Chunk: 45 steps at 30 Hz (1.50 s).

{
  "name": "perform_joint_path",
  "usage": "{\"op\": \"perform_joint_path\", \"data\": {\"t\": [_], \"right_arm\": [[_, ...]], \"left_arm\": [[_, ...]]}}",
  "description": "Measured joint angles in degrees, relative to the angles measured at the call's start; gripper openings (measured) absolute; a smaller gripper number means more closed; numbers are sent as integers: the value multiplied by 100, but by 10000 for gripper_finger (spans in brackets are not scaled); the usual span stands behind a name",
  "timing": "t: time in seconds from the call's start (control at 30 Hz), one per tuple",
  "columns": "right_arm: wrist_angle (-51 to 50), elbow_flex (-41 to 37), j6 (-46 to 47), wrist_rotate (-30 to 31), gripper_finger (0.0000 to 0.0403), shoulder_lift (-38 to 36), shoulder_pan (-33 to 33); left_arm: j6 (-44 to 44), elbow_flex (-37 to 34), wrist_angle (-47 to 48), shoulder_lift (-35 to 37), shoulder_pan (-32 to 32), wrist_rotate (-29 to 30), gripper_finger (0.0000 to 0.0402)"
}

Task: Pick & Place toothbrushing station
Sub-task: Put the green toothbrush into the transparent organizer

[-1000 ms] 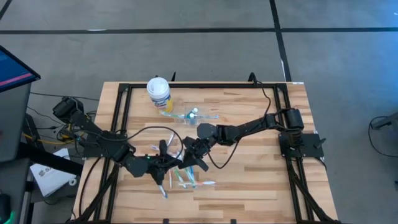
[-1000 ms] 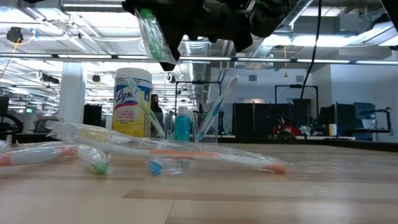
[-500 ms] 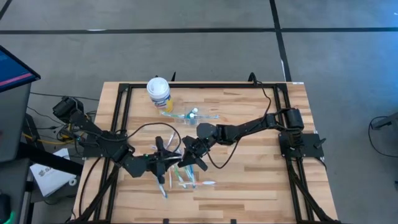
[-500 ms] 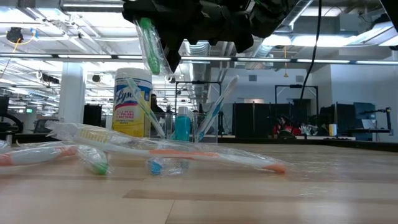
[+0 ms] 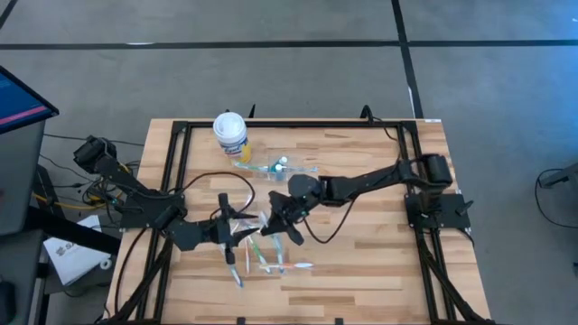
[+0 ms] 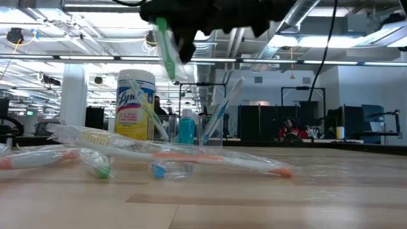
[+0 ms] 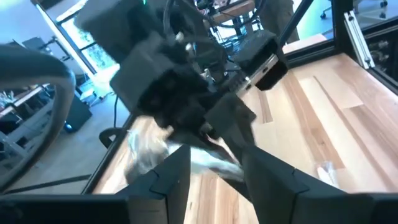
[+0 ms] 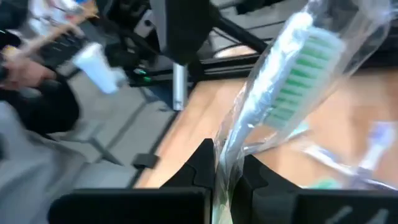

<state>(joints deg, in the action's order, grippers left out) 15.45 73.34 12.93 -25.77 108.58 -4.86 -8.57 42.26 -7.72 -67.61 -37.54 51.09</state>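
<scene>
Change: the left pincer [image 5: 237, 226] is pulling back toward the left of the high view and spreading its fingers, leaving the wrapped green toothbrush [image 6: 166, 46] with the right arm alone.
Right pincer [image 5: 275, 221]: it is clamping shut on the wrapper of that green toothbrush, just below the head, so the bristle head is standing clear above the fingers in the right wrist view.
Height: the brush is hanging at the top of the low view, well above the bench [image 5: 361, 262], likely so it can be carried over the loose pile.
Clear cup [image 6: 191, 130]: it is standing at centre of the low view with several brushes and a blue tube [image 6: 186, 130] upright inside, probably the drop point.
Loose toothbrushes [image 5: 262, 257]: they are lying scattered at lower centre of the high view.
Canister [image 5: 229, 134]: it is standing apart at upper left.
</scene>
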Motion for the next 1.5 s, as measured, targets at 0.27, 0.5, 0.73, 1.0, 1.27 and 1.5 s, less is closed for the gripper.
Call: {"op": "perform_joint_path", "data": {"t": [0.27, 0.5, 0.73, 1.0, 1.27, 1.5], "right_arm": [[-458, -221, -448, 972, 9, -708, -161], [235, -1153, -508, 1674, 9, -1406, -182], [769, -1791, -604, 2286, 9, -1821, -77], [786, -1921, -721, 2740, 9, -1884, 224], [759, -1919, -847, 2740, 9, -1913, 725], [754, -1919, -863, 2744, 9, -1913, 1223]], "left_arm": [[223, 0, -5, -2, 0, -8, 137], [331, 0, -9, -2, 0, -52, 132], [478, -2, -20, -4, 0, -57, 131], [479, -2, -27, -4, 0, -59, 131], [480, -2, -27, -9, 0, -63, 131], [480, -2, -27, -9, 0, -63, 131]]}}
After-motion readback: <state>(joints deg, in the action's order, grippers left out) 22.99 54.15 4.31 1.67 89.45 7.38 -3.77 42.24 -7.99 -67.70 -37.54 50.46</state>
